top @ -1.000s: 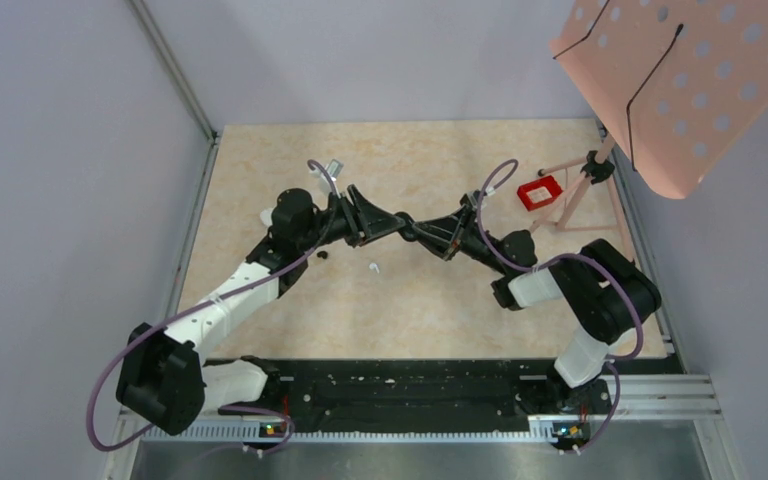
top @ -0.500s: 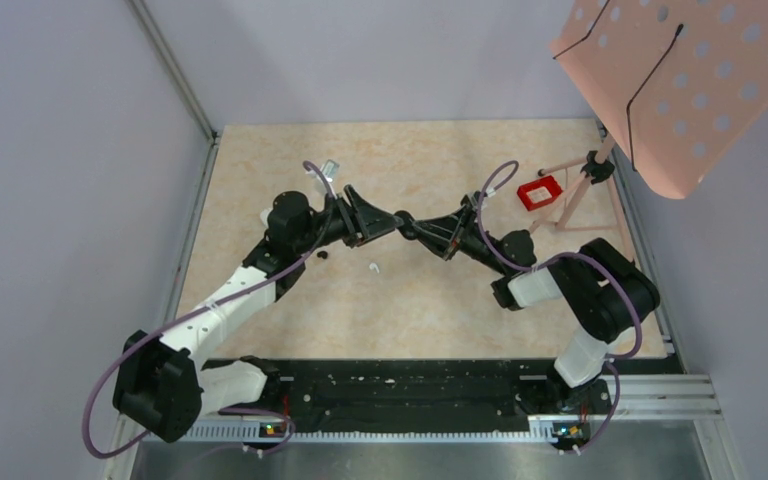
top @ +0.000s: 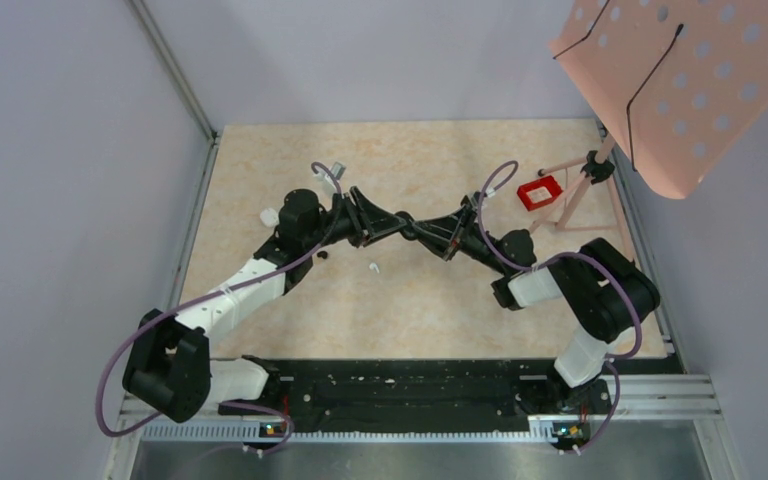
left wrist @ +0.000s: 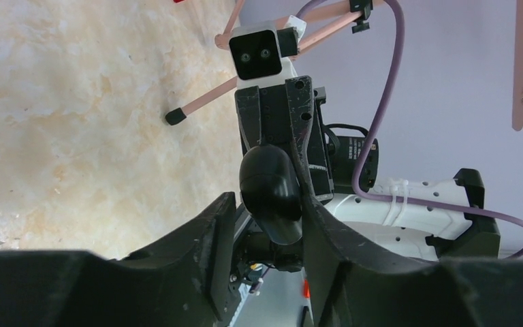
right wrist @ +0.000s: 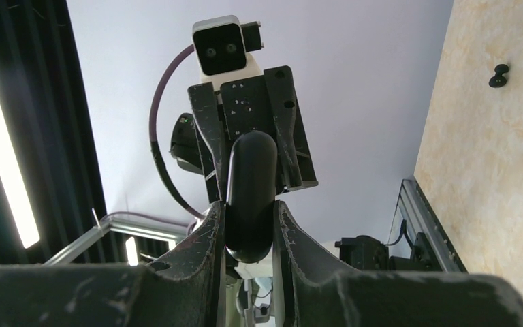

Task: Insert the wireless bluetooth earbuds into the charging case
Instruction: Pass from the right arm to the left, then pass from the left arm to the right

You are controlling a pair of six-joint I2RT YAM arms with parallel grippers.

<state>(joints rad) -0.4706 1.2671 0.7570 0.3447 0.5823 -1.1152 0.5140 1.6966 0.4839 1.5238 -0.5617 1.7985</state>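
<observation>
Over beige marbled tabletop (top: 460, 300), right gripper (right wrist: 248, 211) pinches a glossy black oval charging case (right wrist: 250, 163), left gripper (left wrist: 267, 204) flanks its other end, grip unclear, while black rounded earbud (top: 323, 255) and white stemmed earbud (top: 373, 267) lie nearby on the table, so the case is best held level and steady for opening.

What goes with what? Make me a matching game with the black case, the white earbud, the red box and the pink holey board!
1. black charging case
2. white earbud
3. red box
4. pink holey board

A. loose on the table, near the middle
B. up high, far right
C. between the fingers of the right gripper
D. on the table beside the pink stand

Pairs: 1-C, 2-A, 3-D, 4-B
</observation>
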